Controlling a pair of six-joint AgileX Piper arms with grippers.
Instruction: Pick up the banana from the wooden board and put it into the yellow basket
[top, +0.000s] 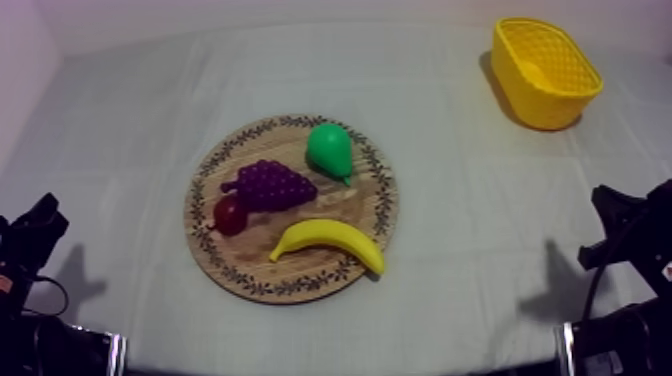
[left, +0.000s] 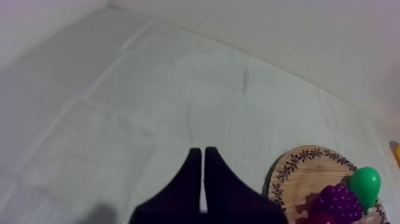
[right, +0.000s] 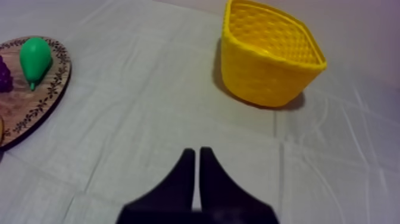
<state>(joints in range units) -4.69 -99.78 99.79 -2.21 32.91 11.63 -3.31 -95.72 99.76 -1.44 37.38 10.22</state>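
Note:
A yellow banana (top: 330, 242) lies on the near right part of the round wooden board (top: 291, 205), beside a bunch of grapes (top: 270, 184), a green pear (top: 331, 151) and a small red fruit (top: 230, 214). The yellow basket (top: 544, 72) stands at the far right of the table. My left gripper (left: 199, 156) is shut on nothing, resting over bare cloth to the left of the board (left: 300, 174). My right gripper (right: 197, 155) is shut too, with nothing in it, over cloth in front of the basket (right: 271, 54) and right of the board (right: 36, 104).
Both arms rest low at the table's near corners, the left arm (top: 30, 245) and the right arm (top: 630, 235). Bare cloth lies between the board and the basket. The pear (right: 34, 59) sits at the board's far right part, the grapes near its middle.

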